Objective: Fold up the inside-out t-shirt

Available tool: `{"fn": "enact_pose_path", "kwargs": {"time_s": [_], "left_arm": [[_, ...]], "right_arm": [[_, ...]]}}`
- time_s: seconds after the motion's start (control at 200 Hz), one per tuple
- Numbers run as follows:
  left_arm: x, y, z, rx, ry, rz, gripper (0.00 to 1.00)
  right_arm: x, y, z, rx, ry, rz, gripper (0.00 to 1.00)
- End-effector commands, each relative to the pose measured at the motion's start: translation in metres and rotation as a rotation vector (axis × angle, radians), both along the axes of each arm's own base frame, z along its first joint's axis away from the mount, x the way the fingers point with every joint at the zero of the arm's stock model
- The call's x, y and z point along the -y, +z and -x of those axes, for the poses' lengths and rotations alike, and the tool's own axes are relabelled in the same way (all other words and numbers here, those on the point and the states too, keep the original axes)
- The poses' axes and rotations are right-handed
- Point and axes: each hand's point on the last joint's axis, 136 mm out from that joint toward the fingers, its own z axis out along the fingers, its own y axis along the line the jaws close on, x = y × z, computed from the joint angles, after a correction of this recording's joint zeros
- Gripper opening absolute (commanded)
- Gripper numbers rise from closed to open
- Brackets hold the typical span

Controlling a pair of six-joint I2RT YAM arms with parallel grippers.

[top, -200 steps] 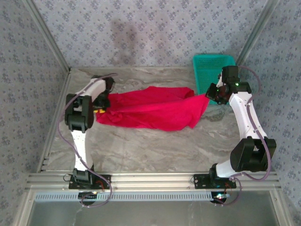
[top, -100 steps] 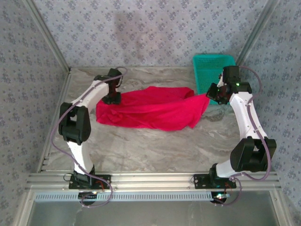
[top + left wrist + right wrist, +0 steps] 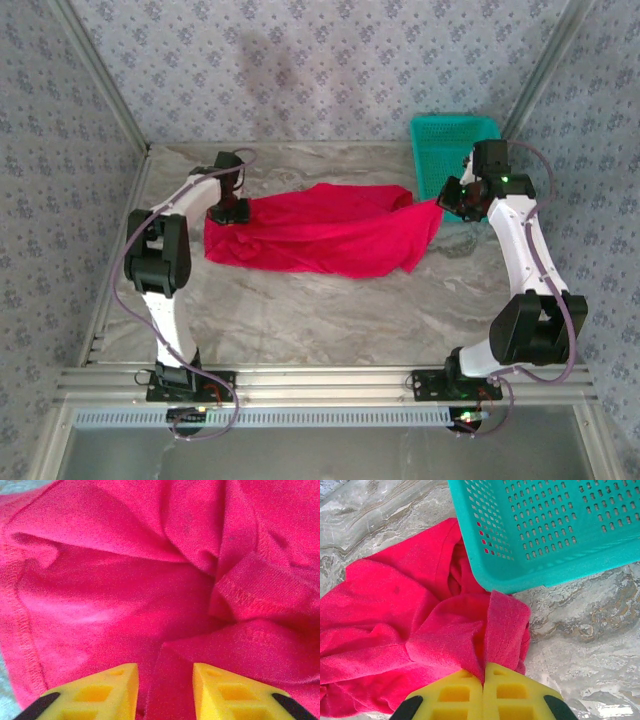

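Change: L pincer (image 3: 165, 675) now farther from 9 o'clock, jaws released over t-shirt (image 3: 320, 232).
R pincer (image 3: 483, 676): clenched on shirt corner, same as before.
In way: basket (image 3: 555, 530) touching cloth, 2 o'clock on bench (image 3: 330, 305).

Near half of table (image 3: 300, 310) bare and passable, teal basket (image 3: 455, 140) blocking far right corner, red t-shirt (image 3: 320, 235) spread across middle

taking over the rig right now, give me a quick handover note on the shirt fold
Left gripper: jaws apart, low over the left end of the t-shirt, apparently not clamping it.
Right gripper: shut on the t-shirt's right edge, beside the teal basket.
The t-shirt lies stretched and rumpled across the table.
Done: no fold yet.
Left: flatten, then all the folds.
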Motion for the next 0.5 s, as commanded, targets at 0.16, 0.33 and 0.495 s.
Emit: {"fn": "enact_pose_path", "kwargs": {"time_s": [0.16, 0.33, 0.495], "left_arm": [[0.008, -0.031, 0.001, -0.042, 0.020, 0.133, 0.40], [0.003, -0.037, 0.006, -0.058, 0.071, 0.184, 0.33], [-0.004, -0.008, 0.001, 0.002, 0.145, 0.242, 0.15]], "right_arm": [[-0.005, 0.018, -0.002, 0.054, 0.015, -0.020, 0.00], [-0.006, 0.020, -0.005, 0.062, 0.016, -0.026, 0.00], [-0.007, 0.024, -0.005, 0.067, 0.017, -0.023, 0.00]]}}
